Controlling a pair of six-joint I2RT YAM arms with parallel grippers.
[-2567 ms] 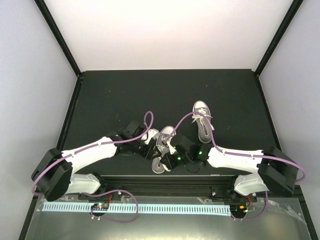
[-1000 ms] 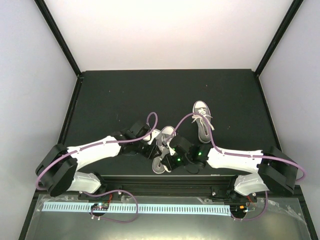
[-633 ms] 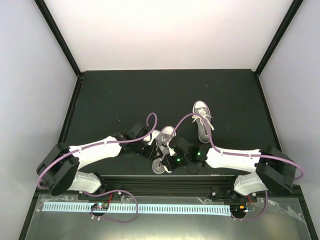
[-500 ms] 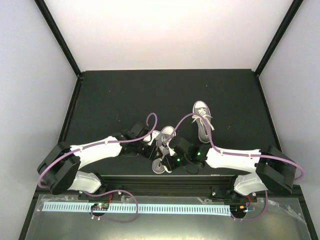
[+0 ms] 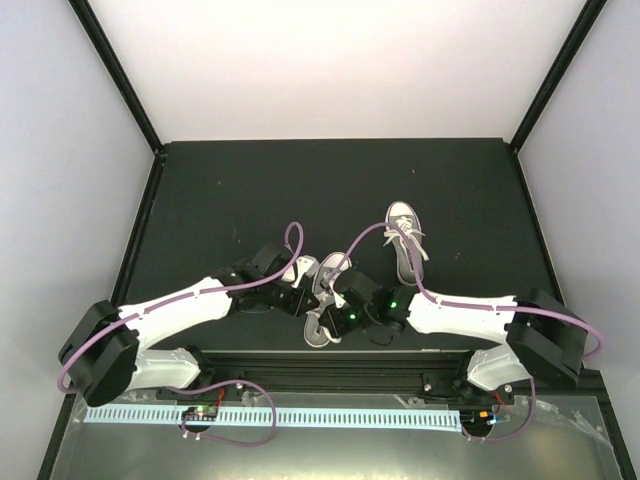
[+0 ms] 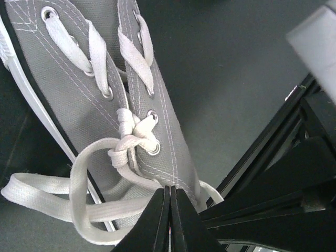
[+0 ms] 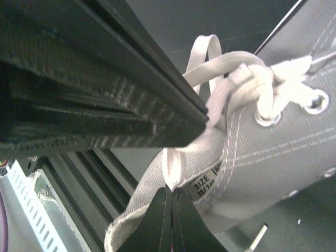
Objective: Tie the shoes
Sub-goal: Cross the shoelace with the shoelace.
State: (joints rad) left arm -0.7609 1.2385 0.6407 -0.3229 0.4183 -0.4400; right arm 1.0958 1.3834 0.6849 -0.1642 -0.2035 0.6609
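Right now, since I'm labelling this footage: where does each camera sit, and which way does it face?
Top external: above and behind the arms, looking down on the table, near shoe, far shoe, left arm and right arm.
Left wrist: on the left arm, looking along the shut left fingers at the near shoe's laces and knot.
Right wrist: on the right arm, looking past the shut right fingers at that knot and a size label.
Shared: both wrist views show the near shoe's knot.

A robot lab test cell. Plain white walls [image 5: 340, 70] and black frame posts [image 5: 120, 75] box in a dark tabletop [image 5: 230, 190]. A slotted cable duct [image 5: 330, 417] lines its near edge.
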